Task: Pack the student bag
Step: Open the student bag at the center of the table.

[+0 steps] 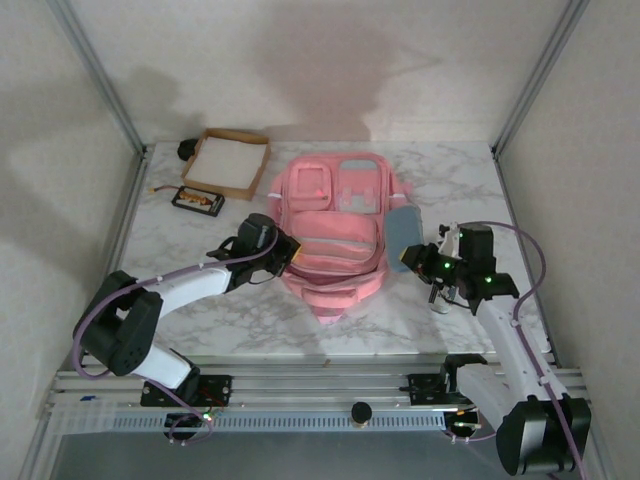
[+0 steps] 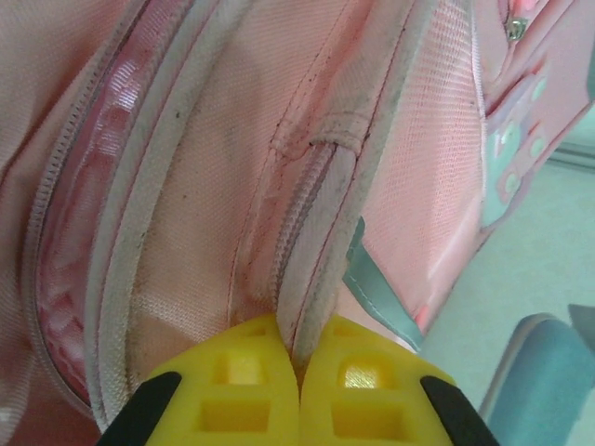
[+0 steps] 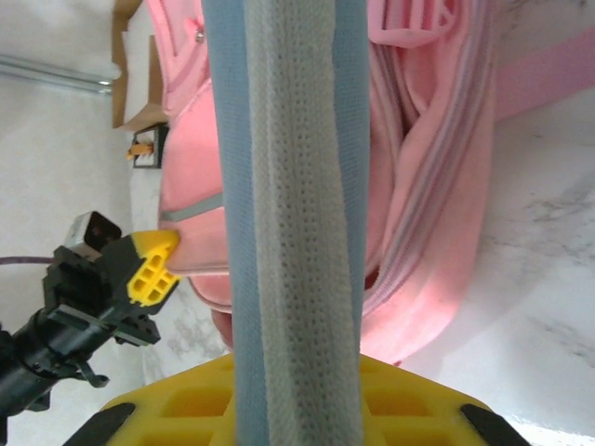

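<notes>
The student bag (image 1: 335,235) lies flat in the middle of the tabletop (image 1: 450,180), pockets up. The left fingers (image 2: 284,372) are closed, pinching the fabric edge beside a zip (image 2: 299,214) on the bag's left side. The right fingers (image 1: 418,258) grip what looks like a blue-grey pouch (image 3: 288,186), just off the bag's right side. The step in hand seems to be opening a compartment so the pouch can go in. To do it well, the left arm should lift the pinched edge up and leftward until the mouth gapes, without dragging the bag. The right arm should bring the pouch in end first, low and lined up with the opening, letting go only once it sits well inside
</notes>
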